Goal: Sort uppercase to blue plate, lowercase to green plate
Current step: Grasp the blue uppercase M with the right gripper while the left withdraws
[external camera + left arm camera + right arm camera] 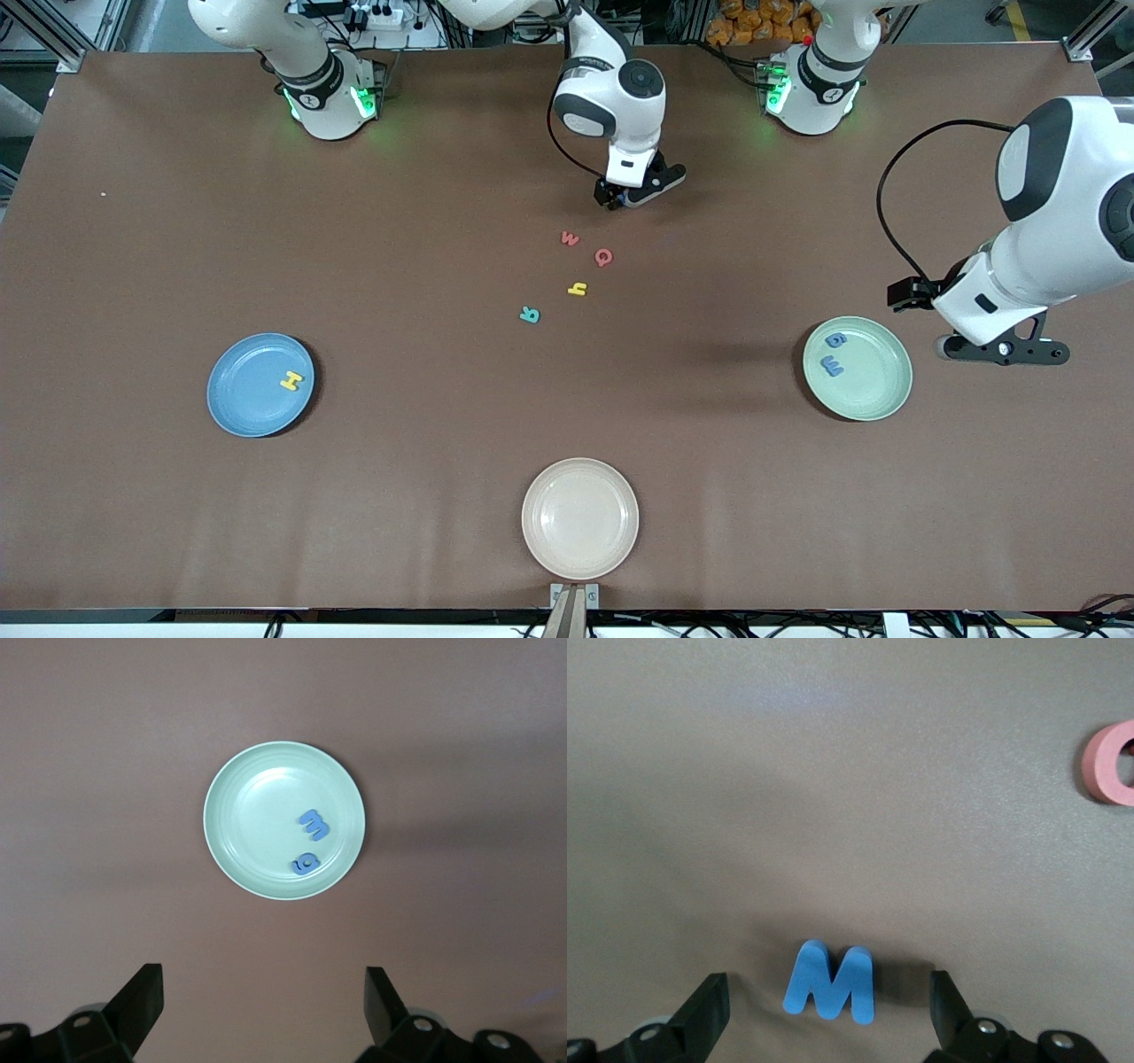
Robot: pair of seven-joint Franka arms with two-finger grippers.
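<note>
My right gripper (631,197) (828,981) is open and low over the table, its jaws either side of the blue M (830,983) without touching it. Nearer the camera lie the red w (570,237), red Q (603,257) (1112,762), yellow h (577,289) and teal R (530,314). The yellow H (291,381) lies on the blue plate (244,394). The blue g (836,339) (306,864) and m (832,365) (314,823) lie on the green plate (873,385) (257,815). My left gripper (1005,352) (263,979) hangs open and empty beside that plate.
A cream plate (580,518) with nothing on it sits at the table's edge nearest the camera. The two arm bases (332,97) (811,93) stand along the table's edge farthest from the camera.
</note>
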